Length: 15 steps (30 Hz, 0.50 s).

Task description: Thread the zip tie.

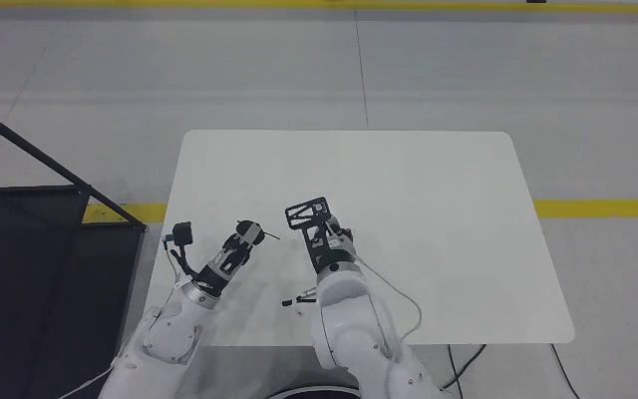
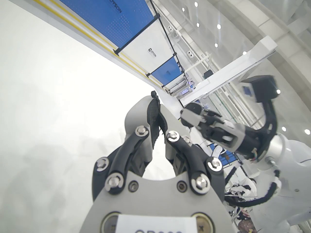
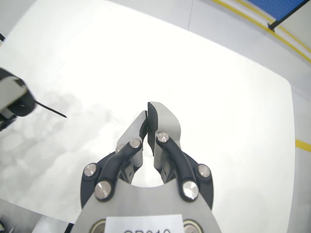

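Left tool pinches the zip tie, tail aimed right toward the right tool (pressed together at lower centre) - probably lining up above the counter for threading.

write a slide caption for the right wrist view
Right gripper, fingers shut, over the white table; left gripper holds a zip tie nearby.

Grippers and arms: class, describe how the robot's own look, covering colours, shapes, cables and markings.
The left arm and right arm have white rounded shells. The left gripper and right gripper match: a silvery base plate, black curved links on round bolts, grey fingers faced with black ridged pads, and a white label with dark print. A black cable runs by the right wrist.
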Each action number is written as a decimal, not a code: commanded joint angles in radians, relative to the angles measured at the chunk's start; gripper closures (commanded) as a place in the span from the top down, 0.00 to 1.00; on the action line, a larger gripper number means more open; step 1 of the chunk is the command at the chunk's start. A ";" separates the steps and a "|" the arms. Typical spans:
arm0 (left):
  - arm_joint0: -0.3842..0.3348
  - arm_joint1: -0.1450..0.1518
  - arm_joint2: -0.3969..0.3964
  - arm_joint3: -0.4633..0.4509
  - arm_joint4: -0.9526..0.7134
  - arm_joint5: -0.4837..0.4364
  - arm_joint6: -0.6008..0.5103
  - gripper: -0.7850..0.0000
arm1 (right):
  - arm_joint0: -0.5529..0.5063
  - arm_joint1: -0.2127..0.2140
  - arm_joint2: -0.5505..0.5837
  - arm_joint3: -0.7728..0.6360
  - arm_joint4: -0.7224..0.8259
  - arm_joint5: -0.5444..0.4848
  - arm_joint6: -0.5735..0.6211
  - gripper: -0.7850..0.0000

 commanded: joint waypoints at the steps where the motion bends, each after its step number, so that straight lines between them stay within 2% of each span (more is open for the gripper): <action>1: -0.013 0.003 0.004 0.002 0.005 -0.014 -0.049 0.00 | -0.077 0.015 0.027 -0.058 0.006 -0.050 -0.119 0.00; 5: -0.045 0.007 0.015 0.012 0.027 -0.041 -0.121 0.00 | -0.200 0.042 0.094 -0.139 0.051 -0.155 -0.303 0.00; 11: -0.110 0.008 0.054 0.037 0.024 -0.034 -0.194 0.00 | -0.346 0.079 0.258 -0.206 0.284 -0.385 -0.587 0.00; 13: -0.119 0.007 0.058 0.039 0.027 -0.010 -0.203 0.00 | -0.375 0.091 0.314 -0.204 0.359 -0.499 -0.620 0.00; 15: -0.119 0.007 0.058 0.039 0.027 -0.010 -0.203 0.00 | -0.381 0.094 0.334 -0.203 0.383 -0.523 -0.620 0.00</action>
